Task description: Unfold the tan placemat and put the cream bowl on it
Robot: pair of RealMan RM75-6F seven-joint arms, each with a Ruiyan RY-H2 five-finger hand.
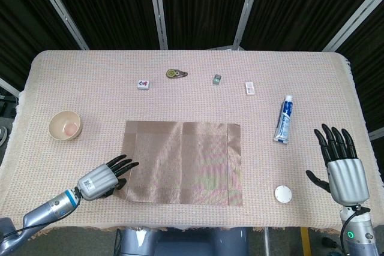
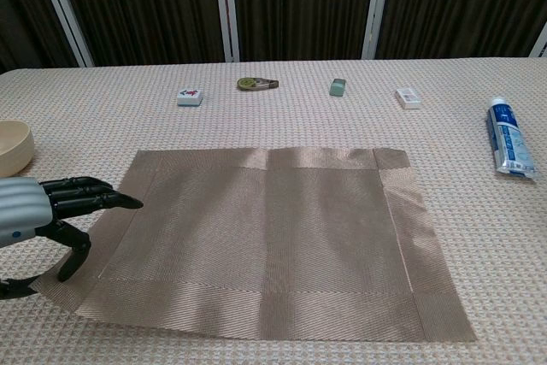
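Placemat (image 1: pixel 183 163) lies flat, fully spread at surface (image 1: pixel 198 97) center-front; unfold step looks done. Remaining: move bowl (image 1: pixel 65 126), sitting well left of mat, onto it. Left robot hand (image 1: pixel 103 178) at mat's near-left corner, fingers apart; can't tell if thumb pinches edge. Right robot hand (image 1: pixel 344 169) well apart, fingers spread, holding nothing.

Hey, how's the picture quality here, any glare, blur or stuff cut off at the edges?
Head view: sharp and evenly lit, faint sheen streaks on the tan placemat, no harsh shadows. Chest view: also sharp, light bands across the placemat's weave; the cream bowl and left hand are cropped by the left edge.
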